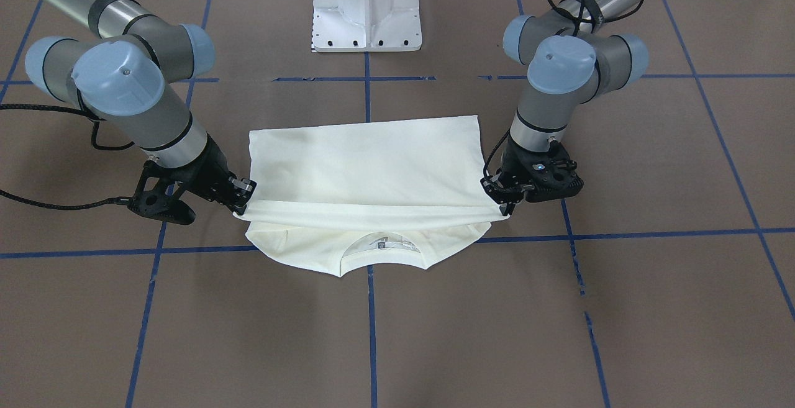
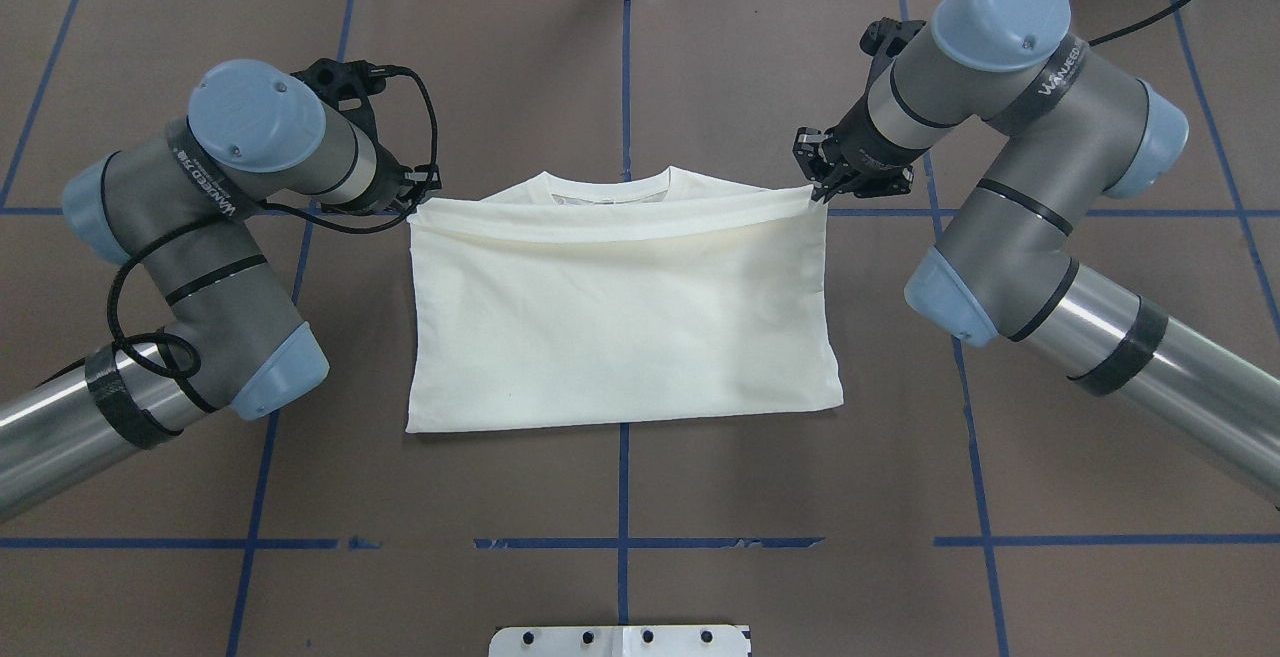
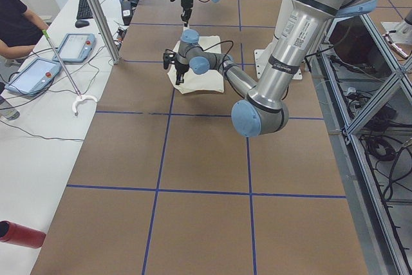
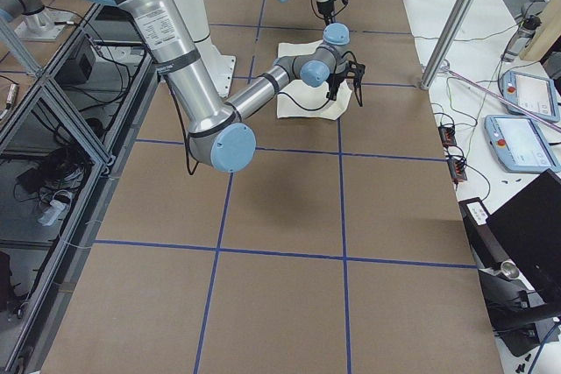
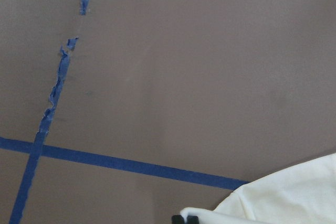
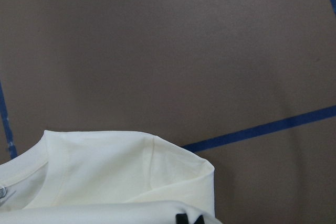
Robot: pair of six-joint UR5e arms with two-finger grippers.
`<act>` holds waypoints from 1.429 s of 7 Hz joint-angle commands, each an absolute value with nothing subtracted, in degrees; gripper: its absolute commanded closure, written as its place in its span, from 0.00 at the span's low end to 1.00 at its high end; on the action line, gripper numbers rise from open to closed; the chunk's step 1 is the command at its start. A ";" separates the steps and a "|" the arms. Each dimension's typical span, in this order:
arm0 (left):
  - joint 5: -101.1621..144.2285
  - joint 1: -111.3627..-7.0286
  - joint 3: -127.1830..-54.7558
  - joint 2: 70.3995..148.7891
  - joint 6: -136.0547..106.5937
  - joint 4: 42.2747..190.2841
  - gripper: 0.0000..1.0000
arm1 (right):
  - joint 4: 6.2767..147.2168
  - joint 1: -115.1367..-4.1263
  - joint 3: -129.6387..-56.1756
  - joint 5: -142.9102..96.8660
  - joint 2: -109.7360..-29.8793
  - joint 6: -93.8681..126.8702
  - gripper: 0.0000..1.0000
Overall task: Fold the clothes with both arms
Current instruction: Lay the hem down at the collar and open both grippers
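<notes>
The cream shirt (image 2: 620, 317) lies plain back up, folded into a rectangle in the middle of the table; its print is hidden. Its collar with a label (image 1: 385, 246) pokes out on the far side from the robot. My left gripper (image 2: 415, 199) is shut on the left corner of the shirt's lifted folded edge, near the collar. My right gripper (image 2: 820, 192) is shut on the right corner of the same edge. In the front view the left gripper (image 1: 506, 206) and the right gripper (image 1: 242, 200) hold that edge slightly above the collar. Cream cloth (image 5: 294, 198) (image 6: 121, 171) shows at the fingertips in both wrist views.
The brown table carries a grid of blue tape lines (image 2: 624, 87). The white pedestal base (image 1: 367, 10) stands behind the shirt on the robot's side. A side bench with tablets (image 3: 74, 46) and an operator (image 3: 16, 17) lies beyond the table's far edge.
</notes>
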State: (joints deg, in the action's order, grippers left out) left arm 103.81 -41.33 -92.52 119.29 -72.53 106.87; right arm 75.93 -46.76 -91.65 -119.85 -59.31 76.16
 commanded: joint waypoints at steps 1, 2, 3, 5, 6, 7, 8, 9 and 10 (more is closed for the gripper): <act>103.89 -41.22 -92.38 119.53 -72.60 106.96 1.00 | 75.32 -46.49 -90.26 -119.79 -58.80 76.20 1.00; 103.80 -41.22 -92.11 119.53 -72.51 106.96 1.00 | 75.24 -46.49 -90.26 -119.79 -58.80 76.20 0.67; 103.71 -41.13 -92.02 119.62 -72.51 107.05 0.77 | 75.15 -45.80 -90.35 -119.36 -58.89 76.11 0.01; 103.80 -41.31 -92.89 119.62 -71.89 106.96 0.00 | 75.06 -45.44 -91.31 -119.62 -58.80 75.94 0.00; 103.89 -41.40 -94.47 119.27 -71.89 106.79 0.00 | 75.06 -45.61 -92.54 -119.97 -59.15 76.11 0.00; 103.80 -41.48 -96.48 118.83 -71.89 106.44 0.00 | 75.15 -45.79 -98.29 -119.19 -61.93 77.24 0.00; 103.80 -41.48 -98.42 117.96 -72.07 106.35 0.00 | 75.15 -44.83 -102.35 -119.70 -65.53 77.60 0.00; 103.71 -41.40 -100.44 117.25 -72.24 106.26 0.00 | 75.76 -41.69 -103.09 -119.53 -67.22 80.39 0.00; 103.71 -41.22 -101.59 116.46 -72.51 106.26 0.00 | 75.94 -38.70 -103.18 -118.92 -68.28 81.03 0.00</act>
